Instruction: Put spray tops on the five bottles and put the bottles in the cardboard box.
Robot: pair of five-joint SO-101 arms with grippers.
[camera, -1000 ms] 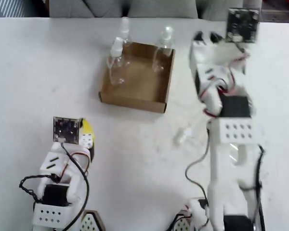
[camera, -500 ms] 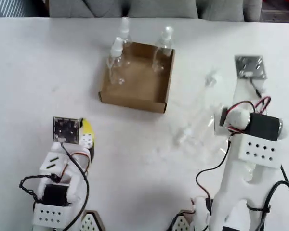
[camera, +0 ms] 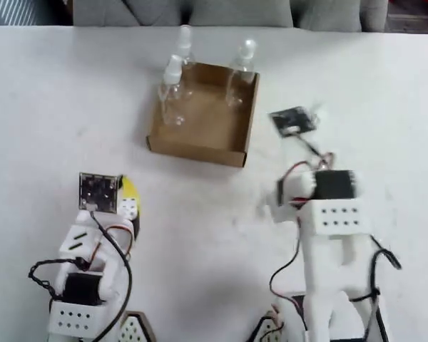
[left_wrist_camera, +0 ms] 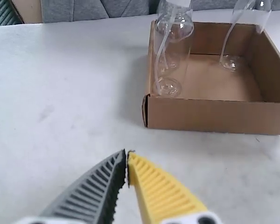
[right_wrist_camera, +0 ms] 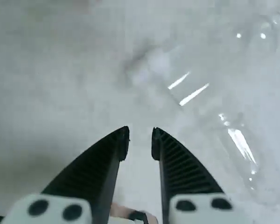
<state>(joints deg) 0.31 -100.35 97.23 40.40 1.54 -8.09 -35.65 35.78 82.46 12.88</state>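
The cardboard box (camera: 200, 142) stands at the back middle of the table, with three clear bottles at its far side: all carry white spray tops. The left wrist view shows the box (left_wrist_camera: 214, 114) and three bottles (left_wrist_camera: 172, 42) (left_wrist_camera: 245, 28). A clear bottle (right_wrist_camera: 233, 126) lies on the table just beside my right gripper (right_wrist_camera: 140, 138), which is slightly open and holds nothing. That arm (camera: 328, 214) hangs right of the box. My left gripper (left_wrist_camera: 126, 156) is shut and empty, in front of the box.
The left arm (camera: 93, 235) sits at the front left with bare white table between it and the box. A grey sofa edge (camera: 221, 11) runs behind the table. A small clear piece (camera: 265, 206) pokes out beside the right arm.
The right arm has swung from the back right of the table toward the front and left, coming down over the lying bottle. The left arm has not moved.
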